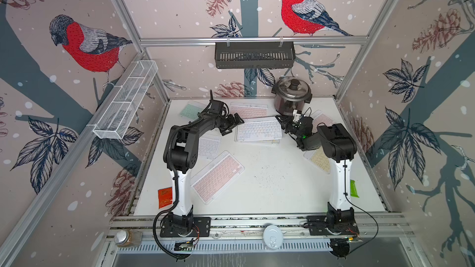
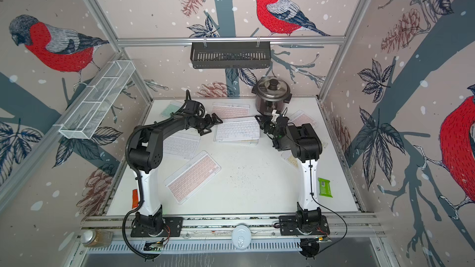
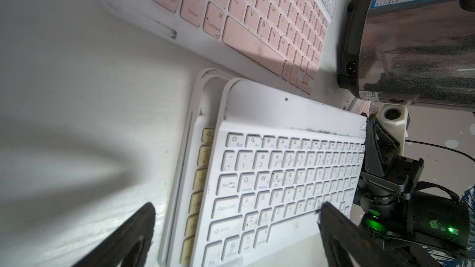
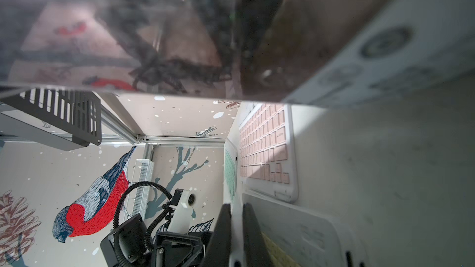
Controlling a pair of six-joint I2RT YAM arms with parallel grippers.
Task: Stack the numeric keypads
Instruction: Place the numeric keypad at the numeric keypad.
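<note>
White keypad point(image 1: 258, 130), tilted with its pot-side end raised, just in front of the pot point(image 1: 291, 97), resting on a yellow keypad point(image 3: 203, 175) and slightly offset from it. Yellow key row plain in the left wrist view, partly seen in the right one; in both top views, no more than a thin yellowish edge on the side away from the pot.

Pinched at its pot-side short edge by the right gripper point(image 4: 237, 209), fingers pressed nearly together on the thin white rim. Clear in the right wrist view, too small to judge in both top views.

At the opposite short edge, left gripper point(image 3: 237, 208) spread wide over the keys. Contact cannot be told.

Just beside the pot, pink keypad point(image 1: 248, 110), lying flat. Beyond it, further from the pot, mint keypad point(image 1: 191, 110), a mere sliver in the right wrist view.

Well in front of the pot, second pink keypad point(image 1: 218, 177) and second white keypad point(image 1: 209, 146), the latter partly under the left arm. Both seen only in the top views.
</note>
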